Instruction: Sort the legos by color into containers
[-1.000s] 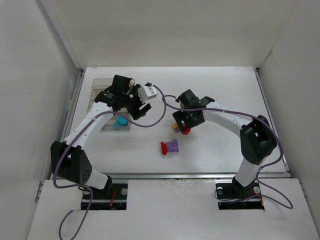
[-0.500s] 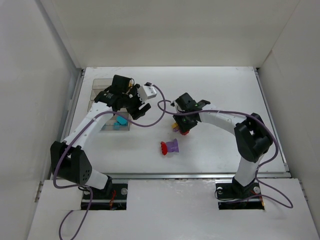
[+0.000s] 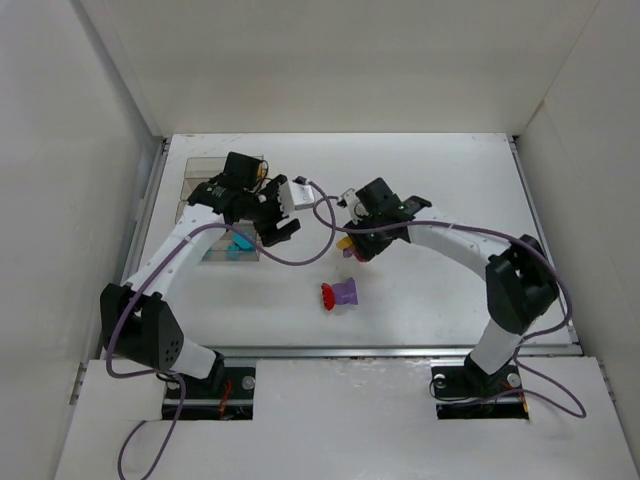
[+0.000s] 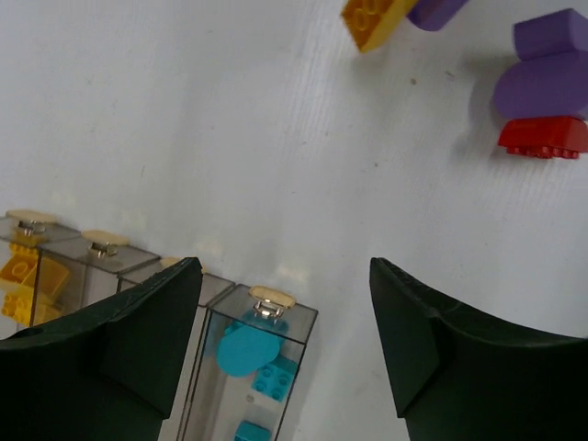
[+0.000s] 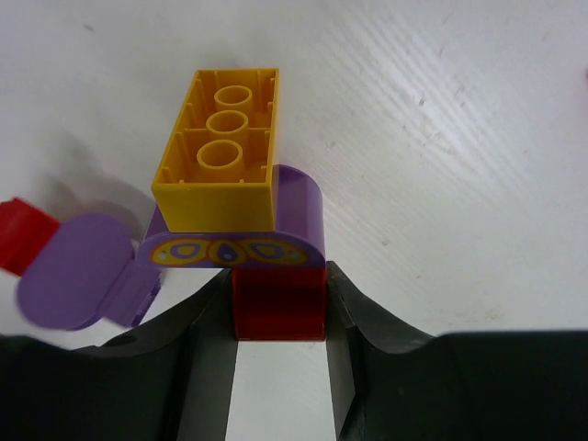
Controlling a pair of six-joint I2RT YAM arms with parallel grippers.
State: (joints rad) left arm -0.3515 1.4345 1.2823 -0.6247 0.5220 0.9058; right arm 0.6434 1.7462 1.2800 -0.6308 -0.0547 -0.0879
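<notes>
Red brick (image 5: 278,308) tight in right gripper (image 5: 276,285), white tabletop (image 5: 441,138) around; left gripper (image 4: 285,276) wide above bin (image 4: 299,310) rim.

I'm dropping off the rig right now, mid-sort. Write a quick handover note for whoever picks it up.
Left claw: open, empty, hovering over the containers.
Right claw: shut on the red base of a mixed clump (yellow, purple, red) near the table's middle.
Done: cyan bricks sit in one end bin, yellow bricks in the opposite end bin.
Left: split and bin the held clump. A red-purple clump lies loose on the table. The two middle bins are mostly hidden, so check them.
</notes>
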